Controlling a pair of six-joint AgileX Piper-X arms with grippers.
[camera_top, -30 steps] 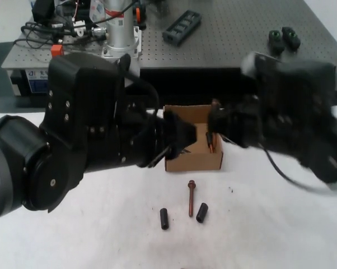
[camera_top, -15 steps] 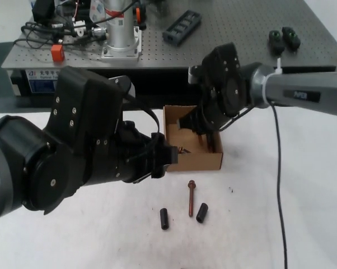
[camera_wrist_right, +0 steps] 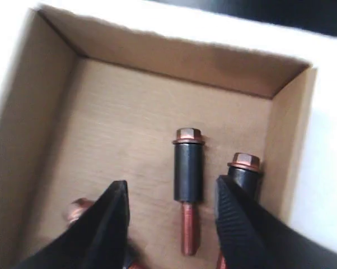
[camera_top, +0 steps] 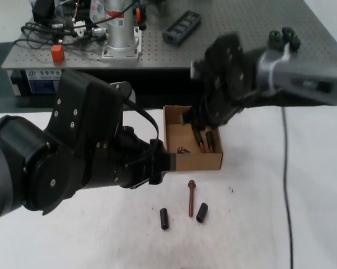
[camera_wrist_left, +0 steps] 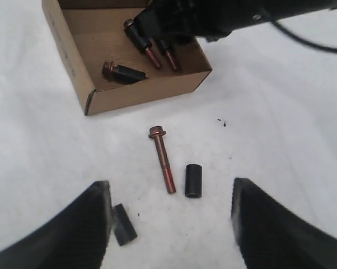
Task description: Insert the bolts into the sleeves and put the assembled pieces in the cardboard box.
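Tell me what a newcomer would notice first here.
Three sleeved bolts lie in the box, with the open right claw hanging over them. In front of the box, on the white bench, a bare bolt lies between two loose sleeves.

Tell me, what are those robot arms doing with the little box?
They're building bolt-and-sleeve pieces and boxing them. The right gripper hangs open over the cardboard box, where three assembled pieces lie. The left gripper is open above the white bench, over one loose bolt and two empty sleeves not yet joined.
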